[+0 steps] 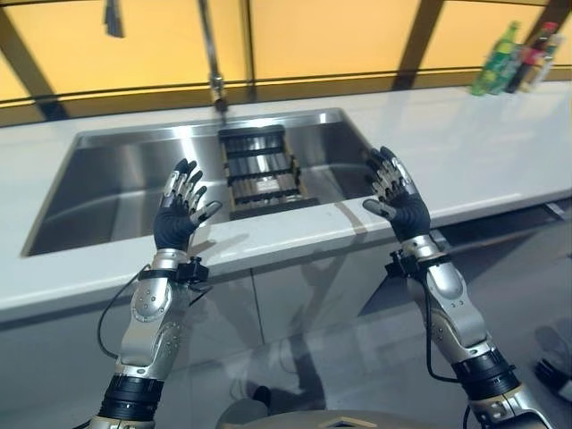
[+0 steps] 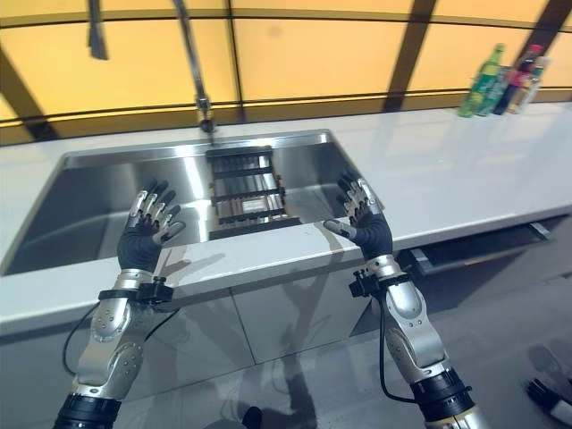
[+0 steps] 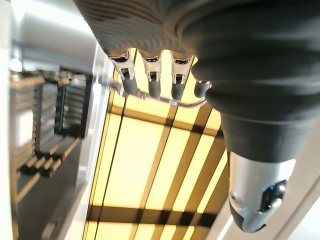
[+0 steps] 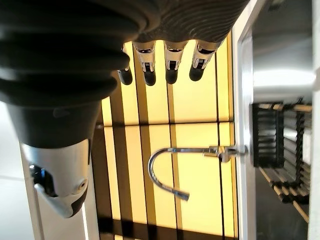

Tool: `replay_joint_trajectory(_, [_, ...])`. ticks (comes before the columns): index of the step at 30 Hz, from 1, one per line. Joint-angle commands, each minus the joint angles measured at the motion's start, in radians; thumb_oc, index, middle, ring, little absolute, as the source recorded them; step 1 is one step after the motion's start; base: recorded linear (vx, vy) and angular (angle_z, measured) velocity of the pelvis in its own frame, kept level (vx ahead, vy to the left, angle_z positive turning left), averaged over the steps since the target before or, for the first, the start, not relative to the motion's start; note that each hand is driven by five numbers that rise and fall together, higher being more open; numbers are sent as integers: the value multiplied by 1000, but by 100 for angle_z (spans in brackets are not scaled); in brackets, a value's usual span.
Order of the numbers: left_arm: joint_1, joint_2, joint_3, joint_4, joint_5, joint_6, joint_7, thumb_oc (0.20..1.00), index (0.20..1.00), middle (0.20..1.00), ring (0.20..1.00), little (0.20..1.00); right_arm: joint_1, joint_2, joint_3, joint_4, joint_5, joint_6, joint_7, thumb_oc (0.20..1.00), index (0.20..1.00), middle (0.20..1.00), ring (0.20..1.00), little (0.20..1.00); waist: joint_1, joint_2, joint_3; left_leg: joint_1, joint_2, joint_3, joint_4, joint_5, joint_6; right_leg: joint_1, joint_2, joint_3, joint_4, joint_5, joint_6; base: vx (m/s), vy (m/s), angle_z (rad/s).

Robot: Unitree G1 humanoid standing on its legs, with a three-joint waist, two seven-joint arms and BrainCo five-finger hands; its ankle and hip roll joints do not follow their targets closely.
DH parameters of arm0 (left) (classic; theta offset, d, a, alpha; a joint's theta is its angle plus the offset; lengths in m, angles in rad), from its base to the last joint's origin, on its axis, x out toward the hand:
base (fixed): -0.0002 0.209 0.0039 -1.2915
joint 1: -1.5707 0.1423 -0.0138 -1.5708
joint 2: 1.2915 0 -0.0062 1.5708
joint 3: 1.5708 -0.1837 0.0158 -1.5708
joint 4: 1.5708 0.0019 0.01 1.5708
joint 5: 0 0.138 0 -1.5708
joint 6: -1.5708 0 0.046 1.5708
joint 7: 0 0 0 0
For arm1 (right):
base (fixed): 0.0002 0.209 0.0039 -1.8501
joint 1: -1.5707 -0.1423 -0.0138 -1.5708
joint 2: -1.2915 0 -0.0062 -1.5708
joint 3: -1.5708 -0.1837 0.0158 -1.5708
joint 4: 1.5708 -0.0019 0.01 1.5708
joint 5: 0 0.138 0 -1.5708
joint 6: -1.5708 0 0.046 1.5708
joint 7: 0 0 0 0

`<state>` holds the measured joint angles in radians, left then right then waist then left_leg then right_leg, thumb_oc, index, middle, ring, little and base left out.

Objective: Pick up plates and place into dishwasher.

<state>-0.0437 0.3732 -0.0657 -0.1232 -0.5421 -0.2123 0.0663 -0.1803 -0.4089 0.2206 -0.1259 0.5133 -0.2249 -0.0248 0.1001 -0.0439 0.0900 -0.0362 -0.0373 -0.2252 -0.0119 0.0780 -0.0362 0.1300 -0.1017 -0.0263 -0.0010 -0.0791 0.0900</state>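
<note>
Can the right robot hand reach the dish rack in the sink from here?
Probably yes. The right robot hand hovers open at the sink's front edge, beside the black dish rack. Nothing lies between them, and the rack looks empty.

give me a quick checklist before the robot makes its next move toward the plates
1. Left hand free: ok, fingers straight, holding nothing.
2. Right hand free: ok, fingers straight, holding nothing.
3. Plate located: not ok, none seen on the counter or in the sink.
4. Rack in the sink: ok, holds no dishes.
5. Hands apart from the faucet: ok.
6. Open dishwasher: cannot tell.
</note>
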Motion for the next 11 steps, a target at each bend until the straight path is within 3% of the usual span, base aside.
replay_joint_trajectory(1, [-49, 33, -2, -53, -11, -31, 17, 1000, 1000, 1000, 1000, 1000, -73, -15, 4, -75, -5, -11, -8, 1000, 1000, 1000, 1000, 1000, 16, -14, -60, 22, -6, 45, 40, -65, 24, -75, 16, 20, -12, 117, -9, -2, -198, 50])
replay_joint_trajectory(8, [-20, 37, 29, -82, -36, -19, 22, 1000, 1000, 1000, 1000, 1000, -90, -27, 39, -86, -27, 14, -46, 1000, 1000, 1000, 1000, 1000, 52, -7, -69, -20, 49, 44, 68, -39, -30, -53, 23, -52, -60, 119, -33, -9, -188, 29])
replay_joint_trajectory(11, [-38, 27, 27, -72, -66, 4, -13, 1000, 1000, 1000, 1000, 1000, -76, -38, 25, -93, -44, 10, -74, 1000, 1000, 1000, 1000, 1000, 32, -3, -68, -46, 56, 117, 109, -38, -44, -46, 18, -95, -64, 117, -38, -41, -69, 62])
